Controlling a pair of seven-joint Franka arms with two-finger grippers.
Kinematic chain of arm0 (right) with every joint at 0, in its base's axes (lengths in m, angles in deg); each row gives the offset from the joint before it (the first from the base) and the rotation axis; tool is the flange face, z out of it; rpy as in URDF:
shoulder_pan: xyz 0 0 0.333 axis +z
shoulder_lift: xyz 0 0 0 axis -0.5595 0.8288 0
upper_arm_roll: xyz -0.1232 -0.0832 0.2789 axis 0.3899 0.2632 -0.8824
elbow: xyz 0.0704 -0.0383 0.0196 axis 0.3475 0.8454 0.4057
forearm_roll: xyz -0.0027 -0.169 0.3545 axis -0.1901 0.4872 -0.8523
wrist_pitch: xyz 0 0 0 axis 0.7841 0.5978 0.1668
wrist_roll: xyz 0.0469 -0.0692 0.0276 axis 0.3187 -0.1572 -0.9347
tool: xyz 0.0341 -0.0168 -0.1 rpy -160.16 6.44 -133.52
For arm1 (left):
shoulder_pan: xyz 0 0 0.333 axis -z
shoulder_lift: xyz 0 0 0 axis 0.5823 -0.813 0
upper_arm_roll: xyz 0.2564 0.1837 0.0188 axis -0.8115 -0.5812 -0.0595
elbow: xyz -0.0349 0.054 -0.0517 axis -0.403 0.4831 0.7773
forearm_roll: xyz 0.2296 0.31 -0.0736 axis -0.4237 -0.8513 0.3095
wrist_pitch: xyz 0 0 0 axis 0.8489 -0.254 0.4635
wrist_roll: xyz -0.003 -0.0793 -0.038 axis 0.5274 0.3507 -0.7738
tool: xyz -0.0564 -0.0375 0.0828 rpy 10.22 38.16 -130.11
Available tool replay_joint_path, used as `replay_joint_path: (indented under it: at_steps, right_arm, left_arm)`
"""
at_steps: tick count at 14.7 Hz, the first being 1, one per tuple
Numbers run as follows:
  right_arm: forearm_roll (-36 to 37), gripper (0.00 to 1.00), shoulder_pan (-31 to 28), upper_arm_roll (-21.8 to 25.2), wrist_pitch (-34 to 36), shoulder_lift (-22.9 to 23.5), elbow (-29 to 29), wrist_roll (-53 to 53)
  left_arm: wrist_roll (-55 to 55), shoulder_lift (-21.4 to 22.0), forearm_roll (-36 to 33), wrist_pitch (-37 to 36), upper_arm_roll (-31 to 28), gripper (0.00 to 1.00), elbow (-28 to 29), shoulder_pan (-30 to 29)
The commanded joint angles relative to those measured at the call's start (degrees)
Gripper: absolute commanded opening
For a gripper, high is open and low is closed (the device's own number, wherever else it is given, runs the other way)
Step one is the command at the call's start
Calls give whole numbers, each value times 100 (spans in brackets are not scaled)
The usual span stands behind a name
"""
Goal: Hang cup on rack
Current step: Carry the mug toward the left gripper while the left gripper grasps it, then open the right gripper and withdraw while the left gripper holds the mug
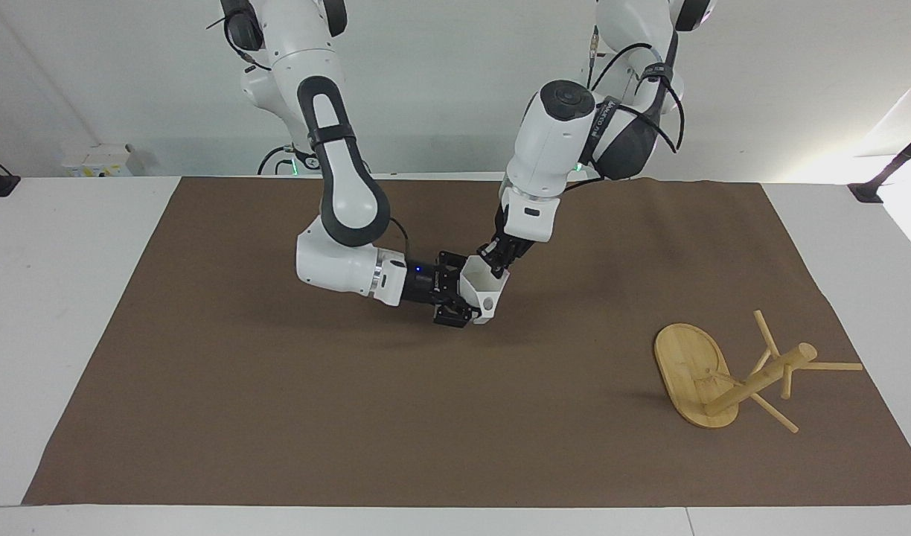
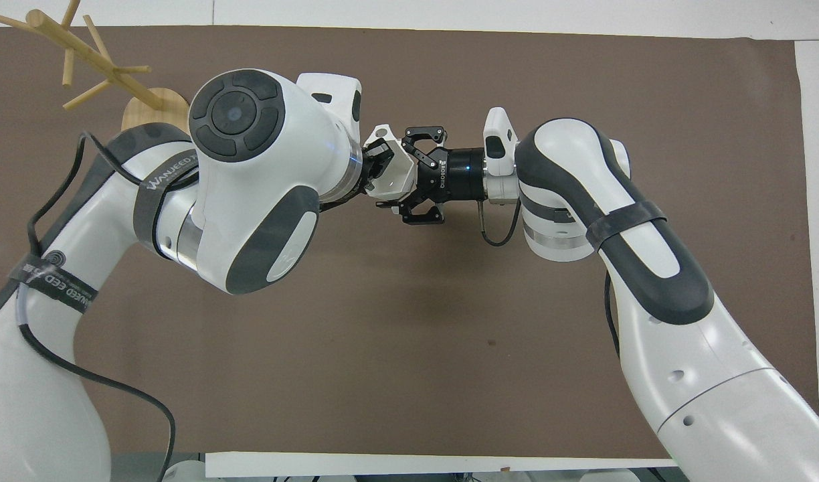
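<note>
The white faceted cup (image 1: 485,292) is held tilted a little above the brown mat, near the middle of the table; it also shows in the overhead view (image 2: 395,175). My right gripper (image 1: 463,296) lies level and is opening around the cup's body (image 2: 409,175). My left gripper (image 1: 499,263) comes down from above and is shut on the cup's rim (image 2: 376,161). The bamboo rack (image 1: 761,380) stands upright on its flat base, toward the left arm's end and farther from the robots than the cup. In the overhead view the rack (image 2: 95,57) is partly hidden by the left arm.
A brown mat (image 1: 277,409) covers most of the white table. A small white box (image 1: 102,160) stands at the table's edge nearest the robots, at the right arm's end.
</note>
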Motion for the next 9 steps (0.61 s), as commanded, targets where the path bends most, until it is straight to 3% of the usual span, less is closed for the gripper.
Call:
replay_joint_path:
  at_steps: [1,5,9]
  right_arm:
    - [-66,99,-363,-16,240,-123,126,47]
    - [451,99,-995,2,934,-141,109,38]
    - [2038,99,-1962,28,1384,-447,56,117]
  left_arm:
    - [-75,100,-139,108,-79,0,143,77]
    - [-66,91,-428,170,-97,0,143,-142]
    - [-4,257,-614,721,-97,0,318,-730]
